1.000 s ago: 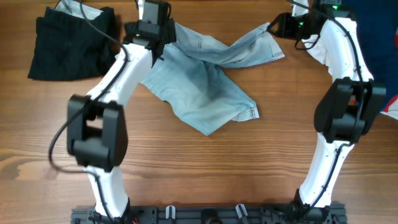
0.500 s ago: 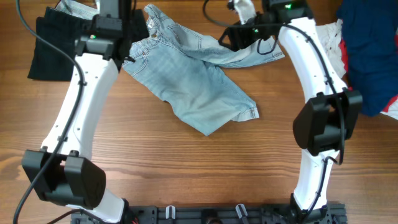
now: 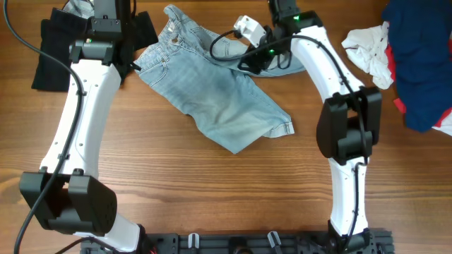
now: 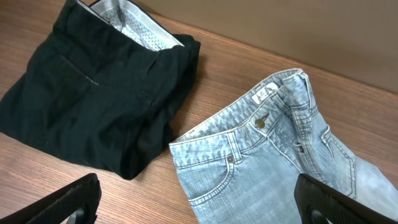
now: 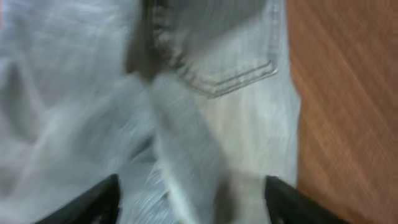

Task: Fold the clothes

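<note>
One pair of shorts [image 3: 212, 99] beneath right end effector [image 5: 191, 200]

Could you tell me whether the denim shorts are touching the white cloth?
Apart: the overhead view shows bare table between the denim shorts and the white cloth.
</note>
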{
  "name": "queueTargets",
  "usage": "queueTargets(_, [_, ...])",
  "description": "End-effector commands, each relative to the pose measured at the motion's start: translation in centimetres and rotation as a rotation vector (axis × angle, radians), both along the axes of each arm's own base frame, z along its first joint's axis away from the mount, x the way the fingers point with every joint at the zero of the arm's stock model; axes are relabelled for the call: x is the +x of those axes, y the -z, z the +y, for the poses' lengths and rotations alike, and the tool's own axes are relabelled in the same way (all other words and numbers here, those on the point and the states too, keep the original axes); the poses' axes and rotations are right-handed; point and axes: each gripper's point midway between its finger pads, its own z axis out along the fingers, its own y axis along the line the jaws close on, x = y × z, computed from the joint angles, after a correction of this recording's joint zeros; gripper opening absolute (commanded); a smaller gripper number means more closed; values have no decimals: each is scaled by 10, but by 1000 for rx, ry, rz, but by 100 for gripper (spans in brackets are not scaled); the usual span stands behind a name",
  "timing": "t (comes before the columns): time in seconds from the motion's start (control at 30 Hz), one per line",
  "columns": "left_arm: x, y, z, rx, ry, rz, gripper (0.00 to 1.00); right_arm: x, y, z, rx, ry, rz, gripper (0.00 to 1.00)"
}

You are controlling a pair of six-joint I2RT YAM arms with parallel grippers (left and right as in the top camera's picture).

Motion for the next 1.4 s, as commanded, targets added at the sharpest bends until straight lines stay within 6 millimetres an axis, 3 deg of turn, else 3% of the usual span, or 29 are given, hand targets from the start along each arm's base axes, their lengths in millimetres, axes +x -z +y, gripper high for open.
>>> queueTargets(0.0, [2, 3, 0, -16, -4, 2, 100, 13, 20, 3, 7, 41, -2, 50])
queueTargets(0.13, [2, 3, 0, -17, -4, 1, 100, 27, 13, 7, 42, 86, -39, 18])
queueTargets(0.23, [2, 3, 0, -17, -4, 1, 100, 32, 10, 8, 54, 112, -53, 5])
queueTargets(0.37, [2, 3, 0, -17, -4, 1, 100, 54, -15, 1, 113, 196, -99, 4])
queueTargets(0.5, [2, 3, -1, -17, -4, 1, 100, 92, -41, -21, 202, 340, -191, 4])
queueTargets(0.63, [2, 4, -3, -26, 4, 2, 100, 115, -44, -47, 230, 430, -241, 4])
queueTargets(0.77, [2, 4, -6, -39, 17, 3, 100, 133, -34, -62, 263, 484, -269, 4])
queueTargets(0.83, [2, 4, -6, -39, 17, 4, 100, 141, -27, -69, 282, 534, -269, 12])
queueTargets(0.9, [2, 4, -6, -39, 17, 4, 100, 146, -23, -72, 304, 579, -264, 49])
queueTargets(0.93, [2, 4, -6, -39, 17, 4, 100, 148, -24, -74, 319, 600, -260, 61])
queueTargets(1.0, [2, 4, -6, -39, 17, 4, 100, 150, -33, -79, 348, 636, -254, 74])
queueTargets(1.07, [2, 4, -6, -39, 17, 4, 100, 149, -55, -84, 391, 681, -247, 94])
queueTargets(1.17, [1, 5, -5, -38, 17, 9, 100, 136, -99, -94, 422, 725, -231, 100])
queueTargets(1.3, [-4, 12, -5, 0, 55, 54, 100, 74, -141, -100, 367, 784, -58, 100])
queueTargets(1.37, [-6, 18, -5, 4, 56, 76, 100, 41, -145, -100, 323, 800, 41, 100])
